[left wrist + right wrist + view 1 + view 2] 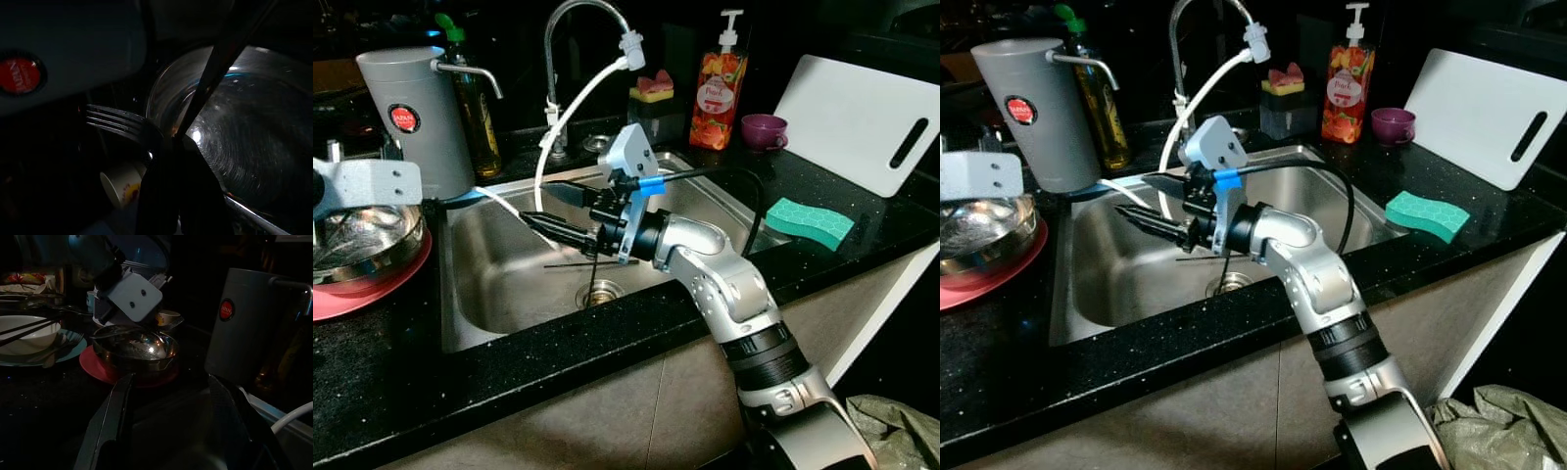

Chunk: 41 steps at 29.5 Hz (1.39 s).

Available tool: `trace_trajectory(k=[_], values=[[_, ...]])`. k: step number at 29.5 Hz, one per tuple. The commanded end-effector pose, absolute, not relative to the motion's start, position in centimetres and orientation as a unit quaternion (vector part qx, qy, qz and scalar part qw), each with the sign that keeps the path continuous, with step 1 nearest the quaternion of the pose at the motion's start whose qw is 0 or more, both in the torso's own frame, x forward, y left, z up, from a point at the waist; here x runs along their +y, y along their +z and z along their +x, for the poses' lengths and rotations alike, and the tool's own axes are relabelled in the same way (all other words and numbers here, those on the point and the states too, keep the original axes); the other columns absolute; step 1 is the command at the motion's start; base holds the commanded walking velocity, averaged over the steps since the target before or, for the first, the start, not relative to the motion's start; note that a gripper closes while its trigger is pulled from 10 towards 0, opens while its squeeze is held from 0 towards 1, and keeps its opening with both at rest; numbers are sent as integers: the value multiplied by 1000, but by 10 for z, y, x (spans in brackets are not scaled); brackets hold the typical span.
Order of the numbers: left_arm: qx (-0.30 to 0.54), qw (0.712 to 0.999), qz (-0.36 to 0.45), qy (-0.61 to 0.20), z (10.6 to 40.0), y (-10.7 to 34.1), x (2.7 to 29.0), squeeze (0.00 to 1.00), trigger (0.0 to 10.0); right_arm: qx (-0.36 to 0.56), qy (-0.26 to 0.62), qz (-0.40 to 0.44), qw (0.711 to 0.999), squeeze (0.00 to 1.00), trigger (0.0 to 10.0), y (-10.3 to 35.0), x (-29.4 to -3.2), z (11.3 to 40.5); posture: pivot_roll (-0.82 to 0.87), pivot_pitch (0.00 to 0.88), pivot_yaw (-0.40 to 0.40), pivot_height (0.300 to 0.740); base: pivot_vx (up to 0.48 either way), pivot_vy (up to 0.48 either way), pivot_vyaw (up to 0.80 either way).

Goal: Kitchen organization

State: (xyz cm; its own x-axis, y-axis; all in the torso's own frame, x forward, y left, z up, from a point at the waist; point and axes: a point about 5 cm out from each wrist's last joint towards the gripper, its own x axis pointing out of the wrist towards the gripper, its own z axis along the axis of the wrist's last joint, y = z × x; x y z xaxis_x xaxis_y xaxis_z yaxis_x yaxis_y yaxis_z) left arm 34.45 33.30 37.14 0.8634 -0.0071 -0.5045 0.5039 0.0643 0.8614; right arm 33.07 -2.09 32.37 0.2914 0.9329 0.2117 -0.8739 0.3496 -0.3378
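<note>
Right wrist view: two bowls (134,350) (one steel)

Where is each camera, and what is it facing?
Eye views: head, looking down at the sink; right arm reaches over it, right gripper open.
Left wrist: over the steel bowl, by a fork.
Right wrist: across the sink toward the bowl, red plate and left gripper.
Shared: bowl, grey jug.
</note>
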Motion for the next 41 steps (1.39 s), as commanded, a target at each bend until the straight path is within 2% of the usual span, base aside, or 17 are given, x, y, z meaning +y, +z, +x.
trace_trajectory(k=[1, 3, 4, 5, 8, 14, 21, 29, 33, 41], values=[[199, 707, 651, -189, 337, 375, 340, 0, 10000, -197, 566, -84, 796, 0, 10000, 329, -20, 331, 125, 125, 9, 740, 0, 0, 0], [199, 710, 646, -197, 336, 374, 340, 0, 10000, -196, 566, -84, 796, 0, 10000, 329, -20, 331, 125, 125, 9, 740, 0, 0, 0], [187, 736, 617, -207, 338, 374, 337, 0, 10000, -196, 566, -84, 797, 0, 10000, 329, -20, 331, 128, 126, 8, 740, 0, 0, 0], [187, 736, 617, -207, 338, 374, 337, 0, 10000, -196, 566, -84, 797, 0, 10000, 329, -20, 331, 128, 126, 8, 740, 0, 0, 0], [143, 785, 587, -134, 351, 361, 338, 0, 10000, -196, 566, -83, 796, 0, 10000, 329, -20, 331, 125, 125, 6, 740, 0, 0, 0], [86, 816, 571, -39, 363, 364, 334, 0, 10000, -196, 567, -85, 796, 0, 10000, 329, -21, 331, 113, 124, -2, 740, 0, 0, 0], [43, 832, 551, 44, 367, 374, 334, 0, 10000, -198, 567, -84, 795, 0, 10000, 329, -21, 331, 113, 124, -2, 740, 0, 0, 0], [20, 844, 532, 70, 365, 385, 335, 0, 10000, -197, 566, -82, 796, 0, 10000, 328, -21, 330, 113, 124, -2, 740, 0, 0, 0], [-18, 857, 502, 115, 357, 408, 340, 0, 10000, -198, 565, -81, 797, 0, 10000, 328, -21, 331, 113, 127, 9, 740, 0, 0, 0], [-88, 854, 488, 158, 345, 446, 338, 0, 10000, -197, 566, -80, 797, 0, 10000, 327, -22, 330, 108, 127, 0, 740, 0, 0, 0]])
